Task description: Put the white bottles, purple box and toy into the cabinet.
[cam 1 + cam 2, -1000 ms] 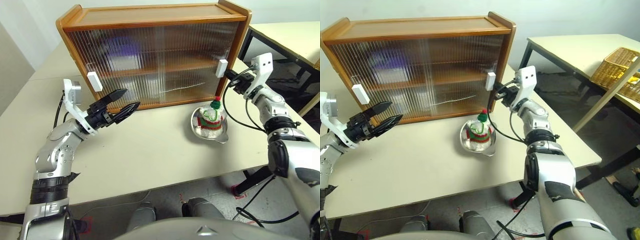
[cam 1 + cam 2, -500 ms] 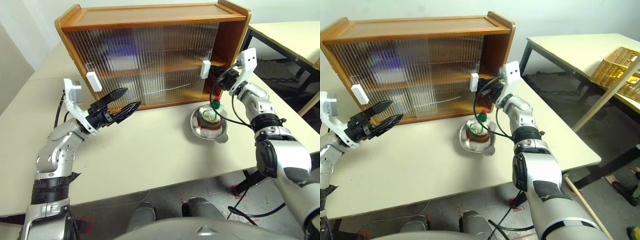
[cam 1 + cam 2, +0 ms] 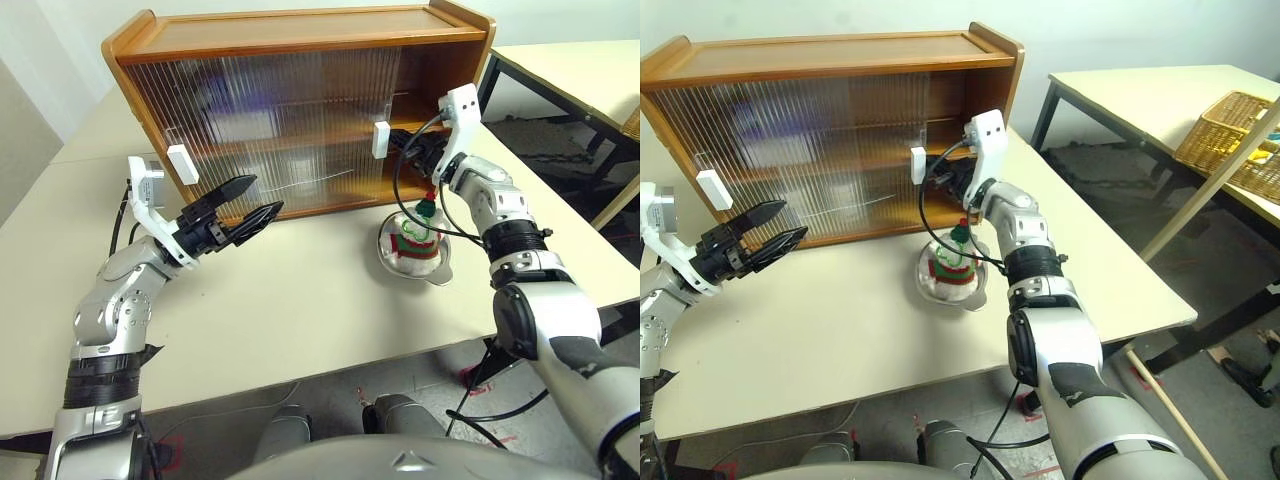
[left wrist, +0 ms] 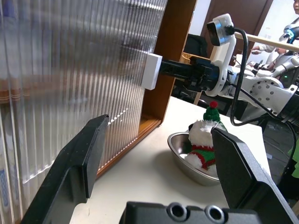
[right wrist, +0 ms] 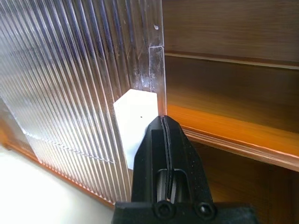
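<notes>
Cabinet [image 3: 300,40] stood at twelve o'clock on the table [image 3: 300,310], its right-hand ribbed sliding door [image 3: 330,130] drawn partway left, so the right end of both shelves lay exposed. I noted a purple blur behind the upper-left glass; I could not tell what it was. Steel bowl [image 3: 440,268] sat on the table at about one o'clock, just in front of the exposed bay, with the toy [image 3: 417,232] upright inside it. I saw the right gripper [image 5: 164,122] with its fingers pressed fully together, holding nothing, its tip against the edge of the white block handle [image 3: 381,140] on that door. I saw the left gripper [image 3: 248,204] at about ten o'clock, fingers spread wide and empty, held above the table near the left handle [image 3: 182,164] but apart from it.
</notes>
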Robot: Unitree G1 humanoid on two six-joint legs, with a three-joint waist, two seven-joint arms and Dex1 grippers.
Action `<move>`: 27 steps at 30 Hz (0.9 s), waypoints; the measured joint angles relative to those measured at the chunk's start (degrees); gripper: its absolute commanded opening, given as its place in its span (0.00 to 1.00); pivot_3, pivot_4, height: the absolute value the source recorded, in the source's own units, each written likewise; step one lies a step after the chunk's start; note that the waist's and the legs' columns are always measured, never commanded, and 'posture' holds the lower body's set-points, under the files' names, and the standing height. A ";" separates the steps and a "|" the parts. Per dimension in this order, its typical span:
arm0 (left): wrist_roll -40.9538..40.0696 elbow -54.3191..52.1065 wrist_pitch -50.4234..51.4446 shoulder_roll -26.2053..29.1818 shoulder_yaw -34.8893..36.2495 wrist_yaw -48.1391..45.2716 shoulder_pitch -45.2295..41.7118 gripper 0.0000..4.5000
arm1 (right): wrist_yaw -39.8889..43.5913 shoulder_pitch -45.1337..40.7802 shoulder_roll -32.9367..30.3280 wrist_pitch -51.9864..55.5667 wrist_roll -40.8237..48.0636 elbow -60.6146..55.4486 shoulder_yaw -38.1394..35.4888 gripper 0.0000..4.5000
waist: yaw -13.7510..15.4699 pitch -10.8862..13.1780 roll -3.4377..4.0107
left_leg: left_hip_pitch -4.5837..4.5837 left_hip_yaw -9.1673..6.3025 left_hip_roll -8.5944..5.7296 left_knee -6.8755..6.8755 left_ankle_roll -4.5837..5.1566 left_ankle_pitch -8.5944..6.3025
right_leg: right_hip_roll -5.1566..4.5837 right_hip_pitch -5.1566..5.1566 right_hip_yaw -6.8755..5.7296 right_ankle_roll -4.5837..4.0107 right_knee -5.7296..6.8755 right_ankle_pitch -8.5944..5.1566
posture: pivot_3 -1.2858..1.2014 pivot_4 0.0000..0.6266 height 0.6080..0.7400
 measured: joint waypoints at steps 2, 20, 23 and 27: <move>0.00 0.00 0.00 -0.02 -0.01 0.02 -0.07 1.00 | -0.36 0.05 0.87 1.11 0.01 -1.02 0.34 0.01 | 0.01 0.00 0.00 | 0.00 0.00 0.01 -0.02 0.00 0.00 | 0.01 -0.03 0.00 -0.02 0.01 0.00 | 0.49 0.00 1.00; 0.25 0.00 0.00 -0.28 -0.20 0.47 -0.62 1.00 | -1.58 -0.49 7.52 5.41 0.12 -3.63 2.39 0.01 | 0.12 -0.01 0.00 | -0.01 -0.01 0.04 -0.22 0.05 0.04 | 0.07 -0.19 -0.03 -0.20 0.07 0.00 | 0.49 0.00 1.00; 0.29 0.00 0.00 -0.29 -0.20 0.50 -0.63 1.00 | -1.60 -1.39 8.69 5.39 0.12 -2.63 2.55 0.01 | 0.12 -0.01 0.00 | -0.02 -0.01 0.08 -0.23 0.05 0.04 | 0.11 -0.23 -0.03 -0.25 0.10 0.00 | 0.49 0.00 1.00; 0.36 0.00 -0.01 -0.30 -0.20 0.49 -0.63 1.00 | -1.82 -2.27 9.16 5.10 0.09 -1.26 2.54 0.01 | 0.09 -0.01 0.00 | -0.01 -0.01 0.10 -0.23 0.06 0.04 | 0.15 -0.27 -0.03 -0.31 0.17 0.01 | 0.49 0.00 1.00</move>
